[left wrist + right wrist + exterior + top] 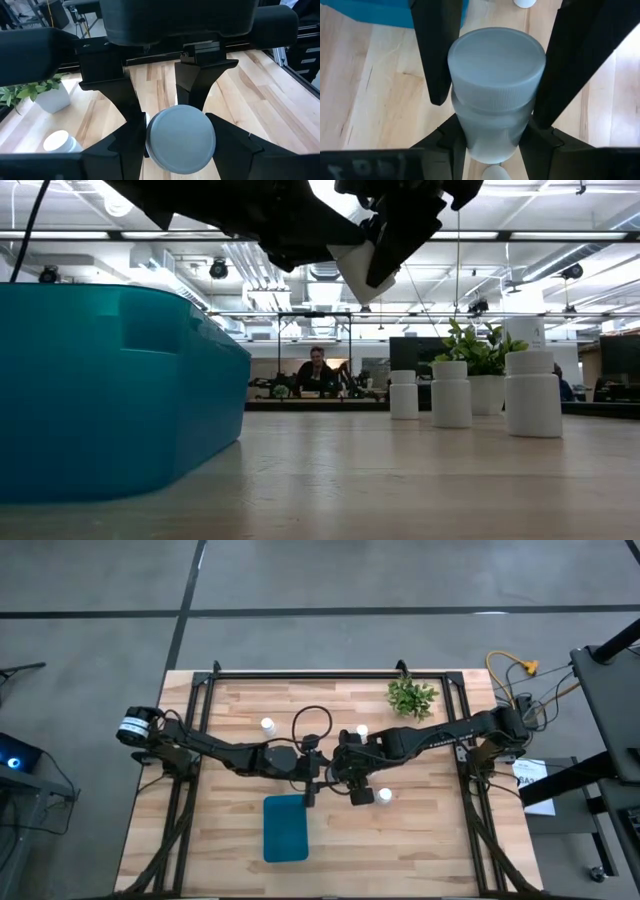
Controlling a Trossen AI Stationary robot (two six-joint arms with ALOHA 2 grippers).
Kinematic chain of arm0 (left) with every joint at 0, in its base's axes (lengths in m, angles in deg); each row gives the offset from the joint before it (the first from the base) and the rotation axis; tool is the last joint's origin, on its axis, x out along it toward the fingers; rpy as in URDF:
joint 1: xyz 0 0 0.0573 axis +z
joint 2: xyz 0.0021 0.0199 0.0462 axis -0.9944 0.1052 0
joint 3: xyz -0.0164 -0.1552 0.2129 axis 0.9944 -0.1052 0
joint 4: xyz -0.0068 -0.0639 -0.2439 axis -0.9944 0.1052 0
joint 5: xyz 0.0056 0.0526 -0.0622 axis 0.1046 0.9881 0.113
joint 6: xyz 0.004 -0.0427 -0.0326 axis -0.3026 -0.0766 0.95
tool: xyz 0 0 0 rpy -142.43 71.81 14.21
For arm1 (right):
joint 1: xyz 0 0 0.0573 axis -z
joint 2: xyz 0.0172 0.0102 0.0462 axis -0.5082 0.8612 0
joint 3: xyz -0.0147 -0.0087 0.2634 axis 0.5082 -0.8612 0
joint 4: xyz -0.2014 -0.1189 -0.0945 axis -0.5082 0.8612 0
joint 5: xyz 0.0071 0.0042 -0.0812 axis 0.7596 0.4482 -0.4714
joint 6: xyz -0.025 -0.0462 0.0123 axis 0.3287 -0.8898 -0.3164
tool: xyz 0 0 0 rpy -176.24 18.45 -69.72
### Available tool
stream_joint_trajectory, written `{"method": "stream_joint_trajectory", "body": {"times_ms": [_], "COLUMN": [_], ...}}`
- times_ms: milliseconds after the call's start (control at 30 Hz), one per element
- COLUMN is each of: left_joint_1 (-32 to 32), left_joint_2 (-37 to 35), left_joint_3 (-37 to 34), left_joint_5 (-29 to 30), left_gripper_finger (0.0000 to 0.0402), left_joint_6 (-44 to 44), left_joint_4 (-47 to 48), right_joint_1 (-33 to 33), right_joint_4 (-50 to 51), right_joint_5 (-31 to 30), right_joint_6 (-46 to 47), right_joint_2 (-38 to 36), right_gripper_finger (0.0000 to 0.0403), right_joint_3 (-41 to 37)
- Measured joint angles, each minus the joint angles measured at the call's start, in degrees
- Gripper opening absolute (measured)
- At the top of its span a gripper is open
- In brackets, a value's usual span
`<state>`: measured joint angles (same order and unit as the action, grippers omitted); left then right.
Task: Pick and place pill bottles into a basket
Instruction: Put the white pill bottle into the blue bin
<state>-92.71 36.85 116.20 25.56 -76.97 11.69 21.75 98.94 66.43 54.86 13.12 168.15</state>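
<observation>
A white pill bottle is up in the air between my two grippers, tilted, over the middle of the table. My left gripper and my right gripper meet there tip to tip, each shut on this bottle. The teal basket rests on the table just near of them and fills the left of the low view. Three more bottles stand upright on the table: one at the far left, one far of the grippers, one to their right. My left gripper has the bottle's flat round end between its two fingers, one finger on each side. It comes level from the table's left. The bottle is clear of the table. My right gripper pinches the bottle's body below the ribbed cap between its two fingers, one finger on each side. It comes from the table's right. The cap end points back toward its wrist.
A small green plant in a white pot stands at the far right. Bare wood lies to the left and right of the basket along the near edge. A black cable loops above the left arm. A person sits in the room beyond.
</observation>
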Motion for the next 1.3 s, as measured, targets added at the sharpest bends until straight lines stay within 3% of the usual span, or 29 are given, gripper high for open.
{"method": "stream_joint_trajectory", "body": {"times_ms": [400, 633, 867, 1100, 1300], "left_joint_1": [0.1, 0.1, 0.1, 0.1, 0.1], "left_joint_2": [0.1, 0.1, 0.1, -0.3, -0.2], "left_joint_3": [-0.2, -0.2, -0.2, 0.6, 2.4], "left_joint_5": [0.1, 1.0, 1.2, 1.1, 1.6], "left_gripper_finger": [0.0179, 0.0145, 0.0145, 0.0145, 0.0145], "left_joint_6": [0.1, -0.7, -0.9, 0.0, 0.4], "left_joint_4": [0.1, 0.2, 0.8, 3.7, 13.7], "right_joint_1": [0.0, 0.0, 0.0, 0.1, -0.1], "right_joint_4": [1.2, 1.9, 2.2, 1.9, 2.1], "right_joint_5": [-0.4, -0.4, -0.4, -0.6, -0.4], "right_joint_6": [0.4, 1.4, 1.4, 0.7, 0.2], "right_joint_2": [0.0, 0.0, 0.0, 0.0, -0.3], "right_gripper_finger": [0.0127, 0.0125, 0.0126, 0.0173, 0.0205], "right_joint_3": [0.2, 0.3, 0.5, 0.5, 0.7]}}
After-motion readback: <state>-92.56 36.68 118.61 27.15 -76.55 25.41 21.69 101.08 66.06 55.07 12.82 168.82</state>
